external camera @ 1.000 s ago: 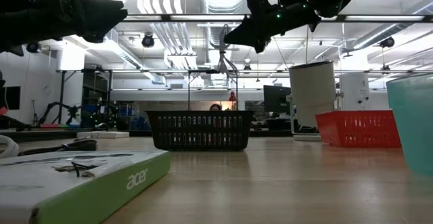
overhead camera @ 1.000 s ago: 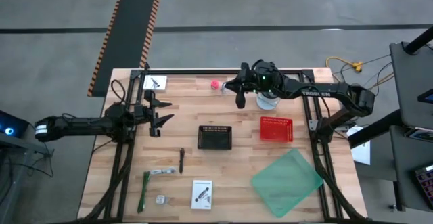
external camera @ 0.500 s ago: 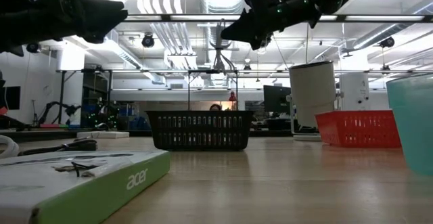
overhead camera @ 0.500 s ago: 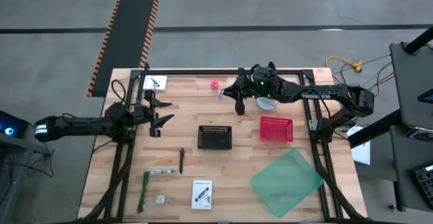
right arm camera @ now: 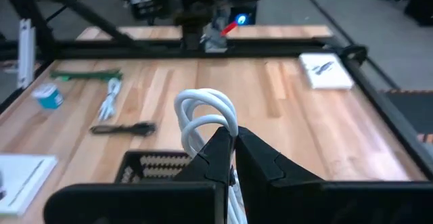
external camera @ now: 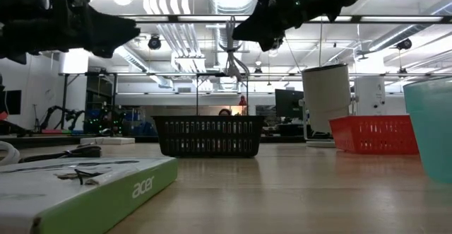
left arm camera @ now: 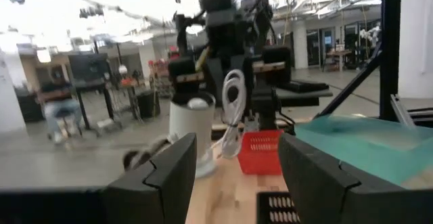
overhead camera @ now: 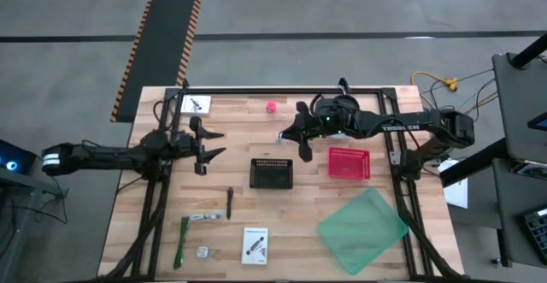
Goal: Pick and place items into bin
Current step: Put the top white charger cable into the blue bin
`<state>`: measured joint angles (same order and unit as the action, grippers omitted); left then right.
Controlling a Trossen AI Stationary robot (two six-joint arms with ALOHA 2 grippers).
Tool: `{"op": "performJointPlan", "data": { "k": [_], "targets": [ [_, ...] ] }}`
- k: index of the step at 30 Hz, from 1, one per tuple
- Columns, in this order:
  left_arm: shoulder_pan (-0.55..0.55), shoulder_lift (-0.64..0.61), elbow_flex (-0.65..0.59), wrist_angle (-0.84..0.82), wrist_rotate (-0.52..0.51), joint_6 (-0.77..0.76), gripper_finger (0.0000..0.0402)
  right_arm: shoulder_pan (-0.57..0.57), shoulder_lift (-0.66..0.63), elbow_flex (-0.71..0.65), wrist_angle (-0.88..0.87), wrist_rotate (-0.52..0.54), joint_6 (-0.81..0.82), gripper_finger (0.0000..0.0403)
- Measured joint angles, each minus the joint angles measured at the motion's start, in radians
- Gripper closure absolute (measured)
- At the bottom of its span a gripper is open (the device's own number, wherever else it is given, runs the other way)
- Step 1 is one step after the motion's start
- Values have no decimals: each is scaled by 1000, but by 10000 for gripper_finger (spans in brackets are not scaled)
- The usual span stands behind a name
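My right gripper [overhead camera: 293,137] hangs above the table just beyond the far side of the black bin [overhead camera: 272,173], shut on a coiled white cable [right arm camera: 205,115]. In the low view the cable [external camera: 232,59] dangles over the bin [external camera: 209,136]. My left gripper [overhead camera: 208,146] waits open at the table's left and holds nothing. On the wood lie a pink cube [overhead camera: 271,106], a white card [overhead camera: 196,104], a bundled black cable, a green strip tool [overhead camera: 183,241] and a white box with green sides. My right gripper pinches the cable's bundled strands [right arm camera: 218,130] between its two fingers [right arm camera: 260,160], and the coil's loops stick out past the fingertips. The fingers slant down from the table's right side. The cable [external camera: 232,63] hangs slack below the fingers, lifted clear of table and bin.
A red basket [overhead camera: 349,162] stands right of the bin and a white cup [overhead camera: 339,131] sits under my right arm. A translucent green lid [overhead camera: 362,229] lies at the near right. A small object [overhead camera: 203,251] lies beside the green strip.
My right gripper has swung toward the table's near edge, closer to the black bin, tipping down a little. It has stayed shut, and the white cable has kept hanging clear.
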<state>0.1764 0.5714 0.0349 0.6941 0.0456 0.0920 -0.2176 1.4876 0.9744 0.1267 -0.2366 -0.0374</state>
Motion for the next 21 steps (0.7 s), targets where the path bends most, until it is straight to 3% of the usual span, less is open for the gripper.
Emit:
{"op": "performJointPlan", "data": {
  "k": [5,21],
  "targets": [
    [0,16,-2,-1,0,-84,210,35,-7,0,-46,0,43,394],
    [0,17,-2,7,0,-85,210,103,-55,-1,-185,2,112,394]
  ]
}}
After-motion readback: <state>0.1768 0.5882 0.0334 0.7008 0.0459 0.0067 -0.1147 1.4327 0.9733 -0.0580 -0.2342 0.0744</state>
